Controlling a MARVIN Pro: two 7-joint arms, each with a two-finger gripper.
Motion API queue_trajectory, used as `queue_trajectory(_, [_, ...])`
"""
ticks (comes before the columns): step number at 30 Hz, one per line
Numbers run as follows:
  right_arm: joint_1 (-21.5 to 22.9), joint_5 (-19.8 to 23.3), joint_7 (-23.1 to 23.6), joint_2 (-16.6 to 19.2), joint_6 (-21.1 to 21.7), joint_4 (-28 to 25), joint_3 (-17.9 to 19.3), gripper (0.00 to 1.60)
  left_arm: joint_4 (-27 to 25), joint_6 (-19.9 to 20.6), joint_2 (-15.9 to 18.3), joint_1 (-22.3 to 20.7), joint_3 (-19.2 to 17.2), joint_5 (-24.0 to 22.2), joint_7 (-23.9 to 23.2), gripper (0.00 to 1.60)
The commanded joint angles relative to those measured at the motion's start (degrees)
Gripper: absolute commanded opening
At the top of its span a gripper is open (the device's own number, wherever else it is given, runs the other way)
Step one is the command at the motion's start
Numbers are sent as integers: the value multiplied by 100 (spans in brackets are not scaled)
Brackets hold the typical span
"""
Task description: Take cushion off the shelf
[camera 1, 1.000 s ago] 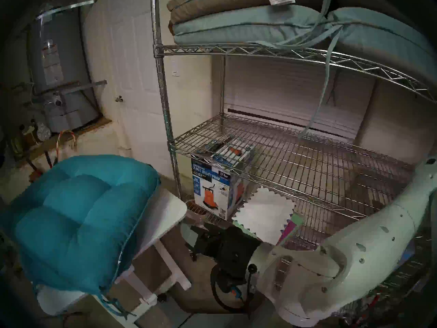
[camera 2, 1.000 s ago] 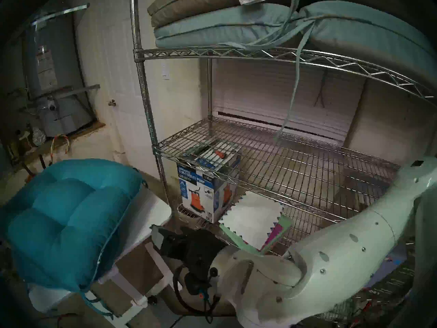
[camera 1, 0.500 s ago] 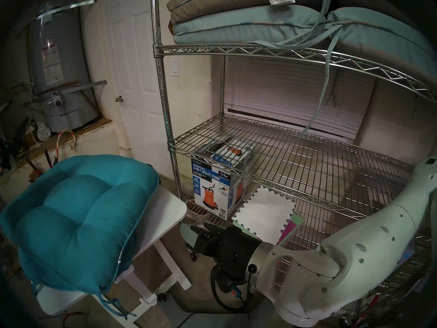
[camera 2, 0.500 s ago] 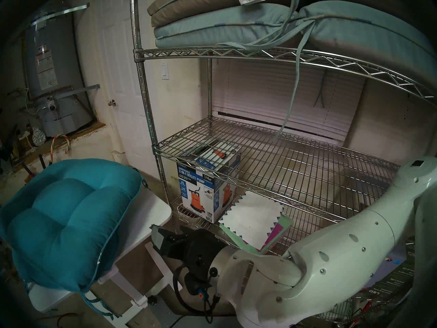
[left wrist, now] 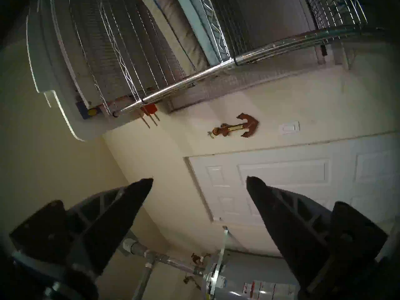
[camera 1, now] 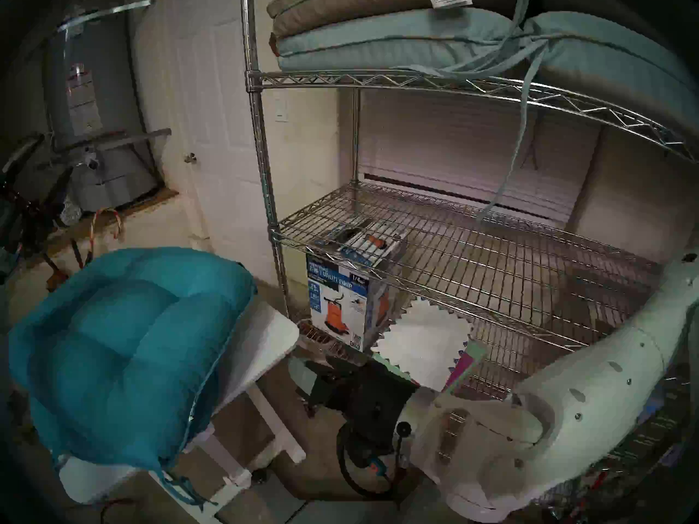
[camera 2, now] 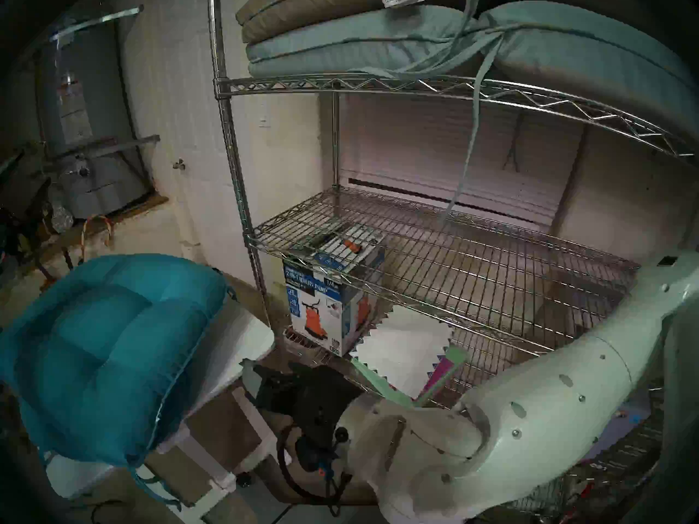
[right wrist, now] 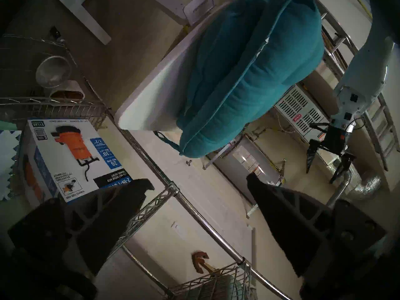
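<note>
A teal tufted cushion (camera 1: 128, 345) lies on a small white table (camera 1: 272, 334), left of the chrome wire shelf (camera 1: 454, 254) and hanging over the table's front and left edges. The shelf's middle tier is bare. Its top tier holds a pale blue cushion (camera 1: 397, 39) under a tan one (camera 1: 340, 5). My right gripper (camera 1: 300, 379) is open and empty, low between the table and the shelf's front left post. My left gripper (left wrist: 199, 180) is open and empty, aimed at the wall and door. In the right wrist view it hangs beyond the teal cushion (right wrist: 249, 76).
A pump box (camera 1: 340, 304) and a white zigzag-edged sheet (camera 1: 423, 341) sit on the bottom tier. Pale blue ties (camera 1: 507, 179) dangle from the top tier. A grey water heater (camera 1: 94, 115) stands at the back left beside a white door (camera 1: 212, 133).
My left gripper has risen into view as a dark shape at the far left of the head views. The teal cushion's left edge has shifted slightly. The right arm has not moved.
</note>
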Motion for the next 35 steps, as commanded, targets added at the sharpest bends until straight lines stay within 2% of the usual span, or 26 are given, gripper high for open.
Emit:
queue_trajectory(1, [37, -1, -26, 24, 14, -47, 43, 160, -352, 264, 52, -109, -8, -332, -170, 160])
queue_trajectory(17, [36, -2, -21, 27, 14, -47, 45, 160, -791, 668, -102, -149, 41, -593, -588, 160])
queue_trajectory(35, [37, 2, -32, 34, 7, -47, 46, 160, -857, 723, -197, -228, 19, -629, -779, 160])
